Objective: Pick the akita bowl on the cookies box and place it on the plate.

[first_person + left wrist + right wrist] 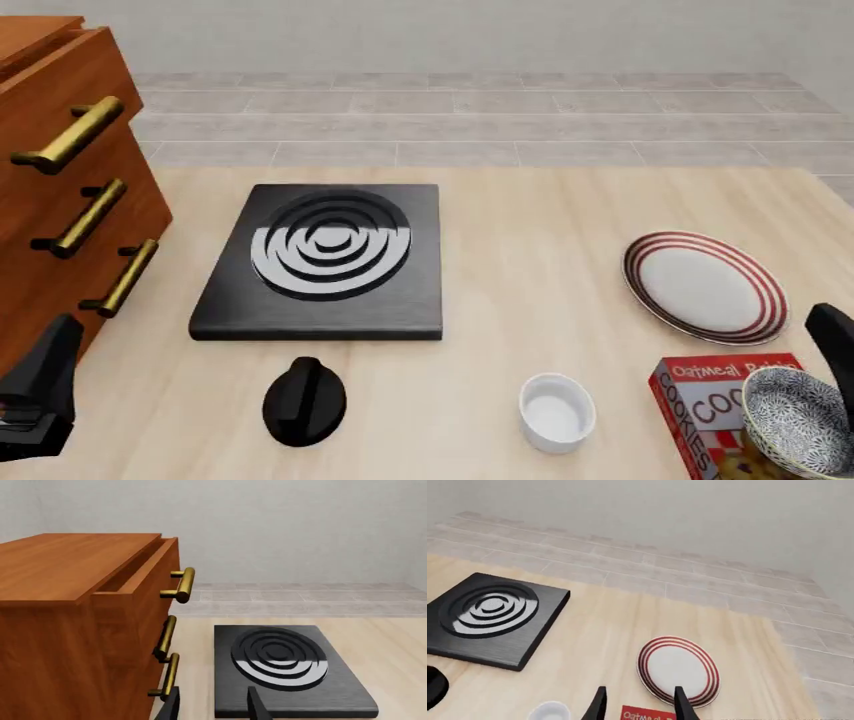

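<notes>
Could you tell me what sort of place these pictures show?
Probably a simulated kitchen tabletop: a black stove with grey rings, a striped plate, a cookies box bearing the akita bowl, and a wooden drawer cabinet beside them.

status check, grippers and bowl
Both grippers, left and right, open, empty. Bowl on cookies box, untouched. Plate bare, path clear.

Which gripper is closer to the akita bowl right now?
Right. The right gripper sits just beside the akita bowl on the cookies box; the left gripper hangs across the table by the wooden drawers.
</notes>
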Robot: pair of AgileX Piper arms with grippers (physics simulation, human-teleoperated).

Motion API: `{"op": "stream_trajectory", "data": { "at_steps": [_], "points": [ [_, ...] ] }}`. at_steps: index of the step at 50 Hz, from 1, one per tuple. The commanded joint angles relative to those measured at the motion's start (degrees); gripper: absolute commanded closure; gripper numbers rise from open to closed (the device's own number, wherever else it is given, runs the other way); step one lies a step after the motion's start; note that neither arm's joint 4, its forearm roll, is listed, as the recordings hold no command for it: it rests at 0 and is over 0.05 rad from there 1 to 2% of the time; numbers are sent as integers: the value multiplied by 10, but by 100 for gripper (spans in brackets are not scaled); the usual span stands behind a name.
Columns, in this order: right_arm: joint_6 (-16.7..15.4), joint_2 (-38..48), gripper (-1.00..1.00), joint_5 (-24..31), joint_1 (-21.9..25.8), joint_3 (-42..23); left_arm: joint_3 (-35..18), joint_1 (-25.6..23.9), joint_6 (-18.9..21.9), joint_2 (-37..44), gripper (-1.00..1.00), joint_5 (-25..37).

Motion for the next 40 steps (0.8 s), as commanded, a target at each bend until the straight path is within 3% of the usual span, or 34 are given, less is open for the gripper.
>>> {"op": "stream_trajectory", "data": {
  "at_steps": [1,7,9,20,40],
  "points": [
    [-13,15,-100,96,8,-75,0,0,0,0,-100,0],
    [-1,19,-100,127,13,-82,0,0,0,0,-100,0],
    [20,25,-100,138,20,-73,0,0,0,0,-100,0],
    [23,18,-100,229,2,-102,0,0,0,0,-100,0],
    [-27,51,-100,342,-20,-150,0,0,0,0,-100,0]
  ]
}}
